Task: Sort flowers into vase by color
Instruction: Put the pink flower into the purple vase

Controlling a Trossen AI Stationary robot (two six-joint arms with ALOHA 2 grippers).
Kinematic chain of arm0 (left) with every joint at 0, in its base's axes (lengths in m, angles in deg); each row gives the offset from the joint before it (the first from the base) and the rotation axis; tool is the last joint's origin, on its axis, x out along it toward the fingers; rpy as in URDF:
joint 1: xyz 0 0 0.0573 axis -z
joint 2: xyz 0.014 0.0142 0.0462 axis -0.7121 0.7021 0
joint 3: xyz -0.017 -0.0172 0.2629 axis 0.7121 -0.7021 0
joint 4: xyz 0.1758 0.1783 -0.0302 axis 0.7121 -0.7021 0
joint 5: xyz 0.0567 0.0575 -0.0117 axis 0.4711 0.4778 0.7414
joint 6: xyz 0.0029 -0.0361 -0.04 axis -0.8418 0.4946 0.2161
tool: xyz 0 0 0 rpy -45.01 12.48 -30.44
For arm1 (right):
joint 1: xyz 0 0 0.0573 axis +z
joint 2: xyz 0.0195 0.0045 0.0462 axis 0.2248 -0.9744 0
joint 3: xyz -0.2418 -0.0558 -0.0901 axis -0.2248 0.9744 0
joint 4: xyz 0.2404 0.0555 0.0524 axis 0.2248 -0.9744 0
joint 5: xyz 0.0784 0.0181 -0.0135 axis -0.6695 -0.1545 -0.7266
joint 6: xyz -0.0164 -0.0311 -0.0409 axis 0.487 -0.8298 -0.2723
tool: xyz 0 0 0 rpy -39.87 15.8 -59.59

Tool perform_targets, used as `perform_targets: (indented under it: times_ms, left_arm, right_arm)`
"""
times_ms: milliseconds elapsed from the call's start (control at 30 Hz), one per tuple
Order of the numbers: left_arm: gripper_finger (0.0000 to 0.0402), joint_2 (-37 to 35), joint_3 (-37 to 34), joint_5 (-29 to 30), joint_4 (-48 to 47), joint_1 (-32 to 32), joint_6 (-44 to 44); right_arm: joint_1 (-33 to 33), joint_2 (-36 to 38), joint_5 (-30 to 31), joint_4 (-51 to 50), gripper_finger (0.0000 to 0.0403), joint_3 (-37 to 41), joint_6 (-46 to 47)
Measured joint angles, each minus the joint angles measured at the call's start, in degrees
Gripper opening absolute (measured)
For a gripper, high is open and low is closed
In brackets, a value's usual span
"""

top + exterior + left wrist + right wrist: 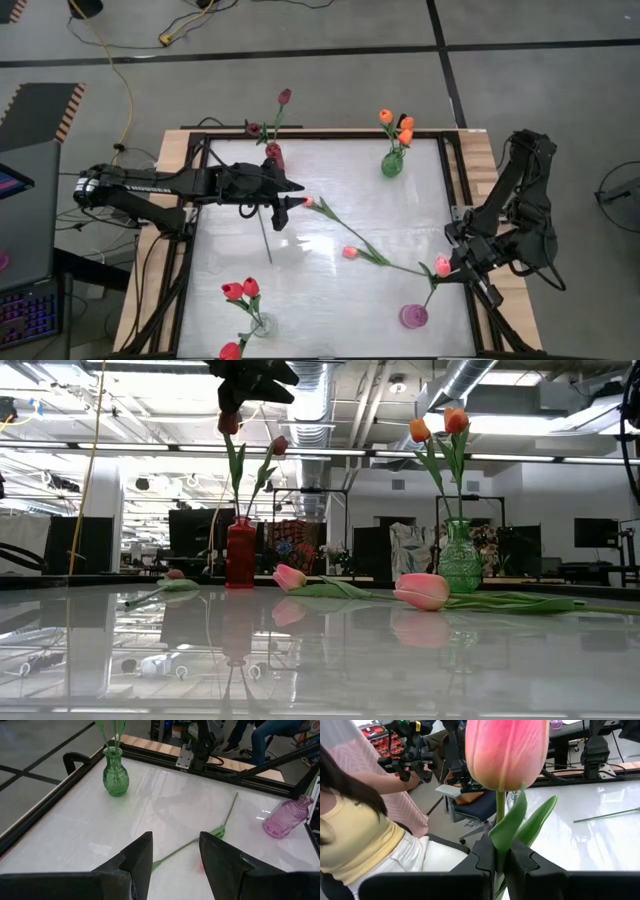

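Observation:
My right gripper [453,262] is at the table's right edge, shut on a pink tulip [442,265] whose head fills the right wrist view [505,750]. Its stem runs down toward a pink vase [413,316]. Two more pink tulips [308,202] [350,253] lie flat on the white table. My left gripper [297,196] hovers open above the first one, fingers either side of a green stem [175,851] without touching. A red vase [273,156] holds maroon flowers, a green vase [391,163] orange ones, and a clear vase [258,325] red ones. My right gripper pinches the pink tulip's stem [499,820] just below the head, together with the base of a leaf [530,827], between its two fingers. The fingers come nearly level from the table's right side. The head stands clear beyond the fingertips. The stem's lower end [428,298] reaches toward the pink vase.
A black frame [460,190] rims the table. One maroon flower [252,128] lies on the table near the red vase. A person [365,835] sits just beyond the table by my right gripper. Tulips lie on the table between the four vases.

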Motion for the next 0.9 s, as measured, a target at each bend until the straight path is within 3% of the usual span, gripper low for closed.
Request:
perform_targets:
  times_ms: [500, 900]
  left_arm:
    - [0.0149, 0.0, 0.0, 0.1, 0.0, 0.0, 0.1]
    - [0.0149, 0.0, 0.0, 0.2, -0.3, 0.0, 0.1]
  right_arm:
    - [-3.4, 0.0, 0.1, 0.0, 0.0078, 0.0, 0.2]
    - [-4.7, 0.0, -1.0, -4.4, 0.0205, 0.0, 3.6]
